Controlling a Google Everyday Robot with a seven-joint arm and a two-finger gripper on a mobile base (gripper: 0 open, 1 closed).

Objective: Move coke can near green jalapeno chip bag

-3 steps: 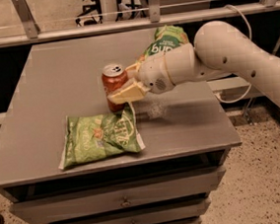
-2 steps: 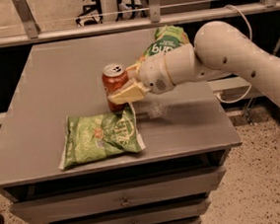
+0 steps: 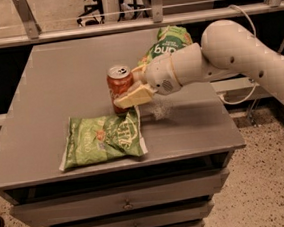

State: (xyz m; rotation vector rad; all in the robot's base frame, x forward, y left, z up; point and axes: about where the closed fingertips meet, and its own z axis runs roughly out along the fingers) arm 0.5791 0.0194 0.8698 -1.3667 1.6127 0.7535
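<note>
The red coke can stands upright on the grey table, just behind the top right corner of the light green jalapeno chip bag, which lies flat near the front edge. My gripper reaches in from the right and is opening around the coke can, with one cream finger across the can's lower front. The far finger shows to the right of the can's top. The can's base seems to be at the table's surface.
A darker green puffy bag with white lettering lies behind my white arm at the back right. The table's right edge is close to the arm. Drawers sit below the front edge. A rail runs behind the table.
</note>
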